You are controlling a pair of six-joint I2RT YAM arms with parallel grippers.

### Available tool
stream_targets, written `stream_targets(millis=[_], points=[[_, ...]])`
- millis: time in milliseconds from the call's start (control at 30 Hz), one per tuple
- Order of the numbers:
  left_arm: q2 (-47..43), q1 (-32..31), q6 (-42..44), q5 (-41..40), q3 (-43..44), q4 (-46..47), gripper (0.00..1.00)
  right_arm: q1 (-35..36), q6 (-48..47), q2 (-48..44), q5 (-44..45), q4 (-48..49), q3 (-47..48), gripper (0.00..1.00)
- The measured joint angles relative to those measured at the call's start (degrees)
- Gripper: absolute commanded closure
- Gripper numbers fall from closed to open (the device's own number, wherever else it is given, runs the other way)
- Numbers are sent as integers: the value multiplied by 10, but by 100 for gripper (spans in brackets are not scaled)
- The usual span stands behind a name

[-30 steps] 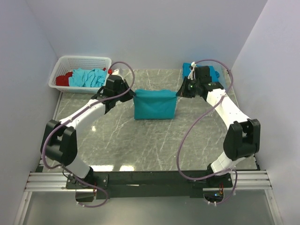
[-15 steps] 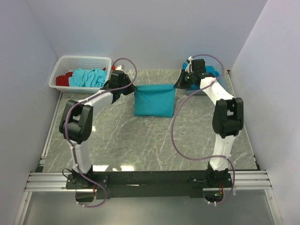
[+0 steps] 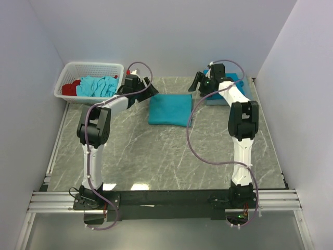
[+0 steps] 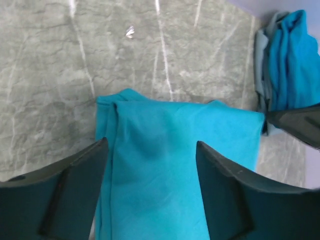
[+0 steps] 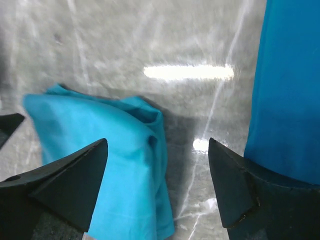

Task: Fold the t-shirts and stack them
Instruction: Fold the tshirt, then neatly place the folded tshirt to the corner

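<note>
A folded teal t-shirt [image 3: 170, 109] is laid on the surface [image 3: 156, 156] at upper centre between the left gripper [image 3: 151, 89] and right gripper [image 3: 196, 82], jaws apart and empty, not yet placed on the folded pile [image 4: 287, 55] at upper right, while crumpled t-shirts [image 3: 99, 86] are left in the upper-left basket [image 3: 93, 66].

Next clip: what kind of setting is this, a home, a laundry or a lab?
Most likely a robot test cell in a lab: a grey marble-patterned tabletop boxed in by plain pale walls, a silver metal mounting rail along its near edge, and a white plastic lattice basket.
</note>
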Motion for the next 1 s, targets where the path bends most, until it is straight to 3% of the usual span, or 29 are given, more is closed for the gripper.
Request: stream_targets(millis=[133,333,467,800,1000], points=[[-8,1,2,13,4,-4,18,-2,-7,-32,-2,12,-9,8],[-88,1,3,28,-50,-3,1,14,-14,-150,14,34,-140,6],[-132,-8,-3,52,-89,17,1,32,-2,-202,32,58,-219,6],[-146,-52,-7,55,-155,0,1,59,16,-163,69,60,-252,11],[-236,-34,0,-2,-183,-49,1,78,12,-123,104,36,-222,21]])
